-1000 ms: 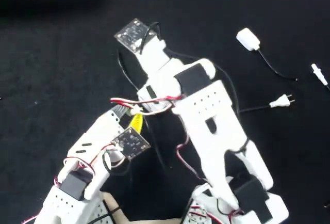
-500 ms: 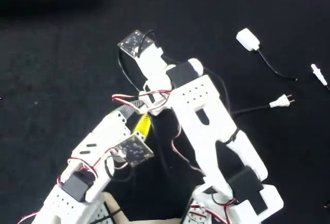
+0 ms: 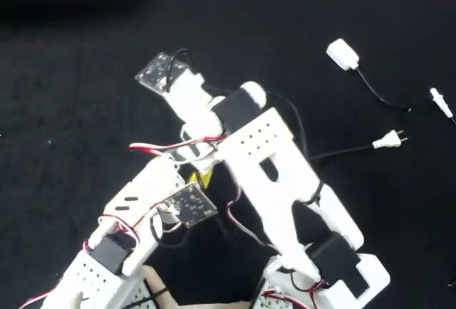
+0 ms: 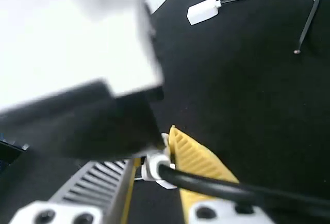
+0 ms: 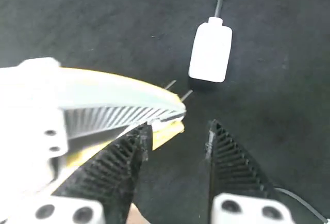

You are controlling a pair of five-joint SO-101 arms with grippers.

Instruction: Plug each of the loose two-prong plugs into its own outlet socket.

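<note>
A: Left end effector [image 4: 154,156] clamped on white two-prong plug [image 4: 154,170], black cord; prongs aimed at white rectangular outlet socket [image 5: 210,53], still well above it, not yet in. Right arm swung leftward in the high view this past second.
B: Right end effector [image 5: 180,136]: jaws apart, empty, crowding that approach. Second white plug [image 3: 388,138] loose on black desk [image 3: 71,110], well apart.

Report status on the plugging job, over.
Left gripper shut on two-prong plug. Prongs aimed at white socket, not yet in. Right gripper open, close beside the plug's tip.
</note>
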